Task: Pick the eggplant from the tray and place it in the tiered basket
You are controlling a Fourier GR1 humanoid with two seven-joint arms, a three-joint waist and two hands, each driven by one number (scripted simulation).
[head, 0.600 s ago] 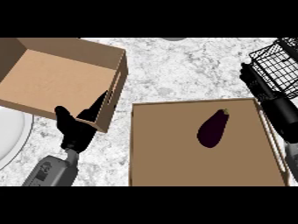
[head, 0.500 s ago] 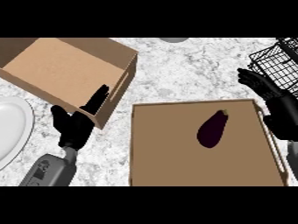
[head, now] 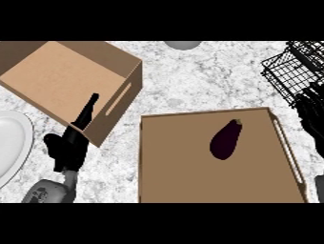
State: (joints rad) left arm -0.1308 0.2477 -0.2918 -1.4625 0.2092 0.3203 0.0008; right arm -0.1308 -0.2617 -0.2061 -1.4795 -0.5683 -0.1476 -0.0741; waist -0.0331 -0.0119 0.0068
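A dark purple eggplant (head: 225, 138) lies on the flat brown tray (head: 172, 176) in the lower middle of the head view, stem end pointing up. The black wire tiered basket (head: 300, 70) stands at the upper right. My right hand (head: 322, 114) hovers at the tray's right edge, just below the basket, fingers spread and relaxed, holding nothing; it is apart from the eggplant. My left hand (head: 71, 143) rests open at the lower left, fingers pointing up against the side of a cardboard box.
An open cardboard box (head: 59, 81) stands tilted at the upper left. A white plate (head: 10, 138) with something orange-brown on it sits at the left edge. A grey round object (head: 184, 45) shows at the top middle. Marbled counter lies between box, tray and basket.
The whole view has shifted: box, tray and basket sit slightly further left. My right hand has moved right, away from the tray's top right corner. The eggplant has not moved on the tray.
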